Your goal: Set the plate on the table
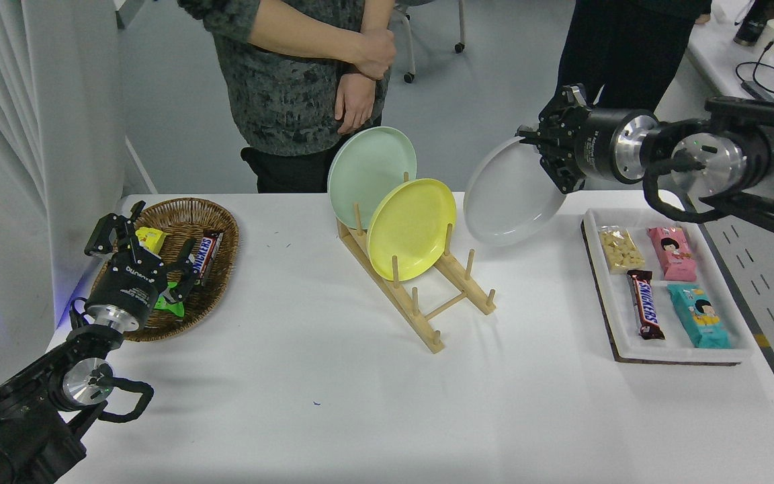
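Observation:
The light-grey plate (pixel 508 196) hangs tilted in the air between the wooden rack (pixel 427 296) and the tray, its lower rim well above the white table (pixel 333 403). My right gripper (pixel 540 149) comes in from the right edge and is shut on the plate's upper right rim. My left gripper (pixel 148 252) is parked at the lower left over the wicker basket, fingers spread open and empty.
The rack holds a pale green plate (pixel 370 171) and a yellow plate (pixel 410 228) upright. A white tray with a cork edge (pixel 605 306) at the right holds snack packets. A wicker basket (pixel 182 218) holds snacks at the left. Two people stand at the far side.

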Motion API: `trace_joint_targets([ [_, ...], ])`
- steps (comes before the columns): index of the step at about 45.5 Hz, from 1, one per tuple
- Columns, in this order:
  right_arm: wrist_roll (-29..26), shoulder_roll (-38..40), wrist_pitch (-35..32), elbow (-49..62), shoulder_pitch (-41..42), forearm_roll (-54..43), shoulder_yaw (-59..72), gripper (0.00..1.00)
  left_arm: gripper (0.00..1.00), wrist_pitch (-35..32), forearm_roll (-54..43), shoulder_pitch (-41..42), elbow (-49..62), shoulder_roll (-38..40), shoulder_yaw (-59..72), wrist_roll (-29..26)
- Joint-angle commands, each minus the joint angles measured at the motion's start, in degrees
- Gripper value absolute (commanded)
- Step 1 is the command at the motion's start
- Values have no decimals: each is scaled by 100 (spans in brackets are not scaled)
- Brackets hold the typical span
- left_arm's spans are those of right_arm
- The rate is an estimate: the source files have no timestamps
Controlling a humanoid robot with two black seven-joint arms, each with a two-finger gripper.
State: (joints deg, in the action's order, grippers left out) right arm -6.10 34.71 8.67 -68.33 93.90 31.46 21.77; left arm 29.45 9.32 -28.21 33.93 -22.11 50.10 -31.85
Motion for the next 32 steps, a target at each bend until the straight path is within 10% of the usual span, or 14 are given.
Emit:
trace_joint_targets([
  [1, 3, -218, 266, -118, 787, 1679, 1646, 0, 98, 0, 0, 0, 0, 5, 0, 3],
  [32, -119, -16, 1312, -505, 568, 2749, 1630, 0, 98, 8, 0, 0, 0, 5, -9, 3],
])
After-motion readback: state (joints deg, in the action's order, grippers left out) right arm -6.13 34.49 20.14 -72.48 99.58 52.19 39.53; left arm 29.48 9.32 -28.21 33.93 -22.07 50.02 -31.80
